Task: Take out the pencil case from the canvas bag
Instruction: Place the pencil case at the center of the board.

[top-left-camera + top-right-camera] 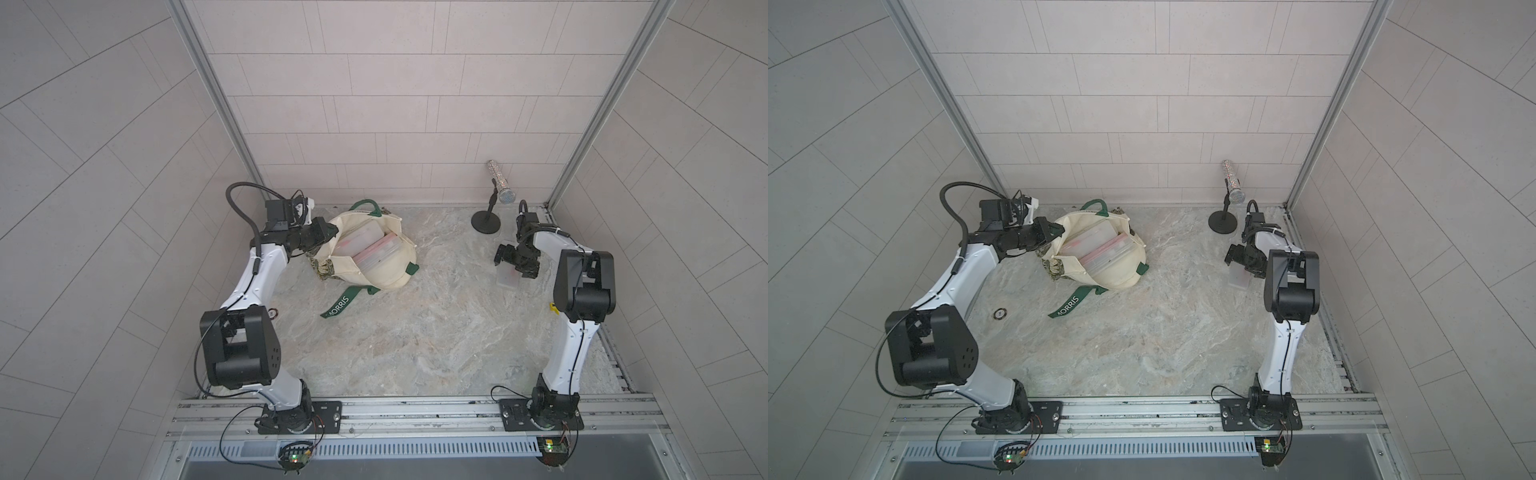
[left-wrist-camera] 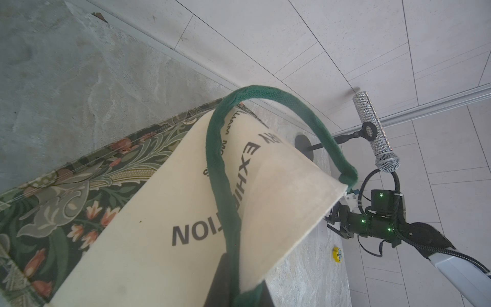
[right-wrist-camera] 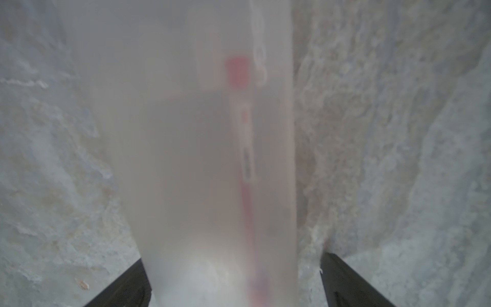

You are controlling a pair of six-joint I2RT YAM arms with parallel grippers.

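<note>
Cream canvas bag (image 2: 159, 252), green strap (image 2: 265, 91) arching over it, glittery microphone (image 2: 366, 111) beyond

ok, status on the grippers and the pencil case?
Left gripper shut on canvas bag rim. Right gripper open, pencil case between its jaws, out of the bag. Two similar cases inside bag. Microphone stand nearby.

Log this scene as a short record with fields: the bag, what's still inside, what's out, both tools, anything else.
Bag: cream canvas bag with dark green straps, lying on the marbled tabletop, mouth open
Still inside: two translucent pink-trimmed cases
Out: translucent plastic pencil case, apart from the bag on the right arm's side
Left tool: shut on the bag's rim
Right tool: open, fingers either side of the pencil case
Other: glittery silver microphone on a black stand, far end
</note>
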